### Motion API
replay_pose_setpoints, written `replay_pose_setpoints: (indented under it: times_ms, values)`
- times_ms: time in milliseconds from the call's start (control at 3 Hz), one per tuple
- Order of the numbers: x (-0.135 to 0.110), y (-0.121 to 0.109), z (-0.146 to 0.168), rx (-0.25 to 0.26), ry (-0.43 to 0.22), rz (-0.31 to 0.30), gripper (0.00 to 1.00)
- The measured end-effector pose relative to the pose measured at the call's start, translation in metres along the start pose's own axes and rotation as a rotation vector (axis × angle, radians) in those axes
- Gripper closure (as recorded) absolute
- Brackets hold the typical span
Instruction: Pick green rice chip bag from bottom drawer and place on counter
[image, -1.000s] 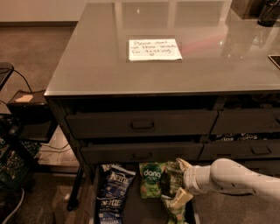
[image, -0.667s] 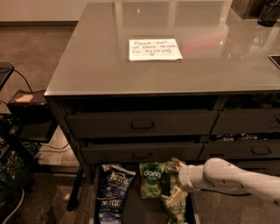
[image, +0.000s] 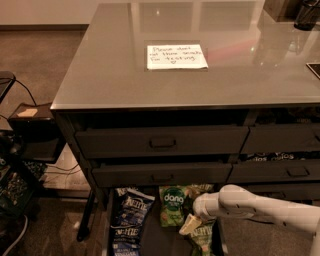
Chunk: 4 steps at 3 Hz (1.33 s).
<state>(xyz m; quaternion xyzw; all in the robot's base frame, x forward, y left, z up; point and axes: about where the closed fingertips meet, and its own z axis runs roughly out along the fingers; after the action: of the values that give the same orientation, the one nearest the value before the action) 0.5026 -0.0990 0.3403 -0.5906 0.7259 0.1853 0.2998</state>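
The green rice chip bag (image: 175, 204) is lying in the open bottom drawer (image: 155, 241), below the front edge of the counter surface (image: 100, 75). The gripper (image: 191, 223) is hanging just beside the bag's lower right corner; it is open.

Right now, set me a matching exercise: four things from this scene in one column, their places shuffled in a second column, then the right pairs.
1. green rice chip bag
2. dark blue Kettle bag
3. paper note
4. hand

A. on the counter
B. over the bottom drawer, just right of the green rice chip bag
C. left side of the bottom drawer
D. middle of the bottom drawer

Pairs: 1-D, 2-C, 3-A, 4-B.
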Motion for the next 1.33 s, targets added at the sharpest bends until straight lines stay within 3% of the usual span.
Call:
replay_pose_setpoints:
  times_ms: [333, 1000, 1333]
  values:
    - [0.000, 0.000, 0.000, 0.000, 0.000, 0.000, 0.00]
    - [0.039, -0.009, 0.036, 0.073, -0.022, 0.096, 0.00]
    - [0.053, -0.019, 0.057, 0.095, -0.031, 0.110, 0.00]
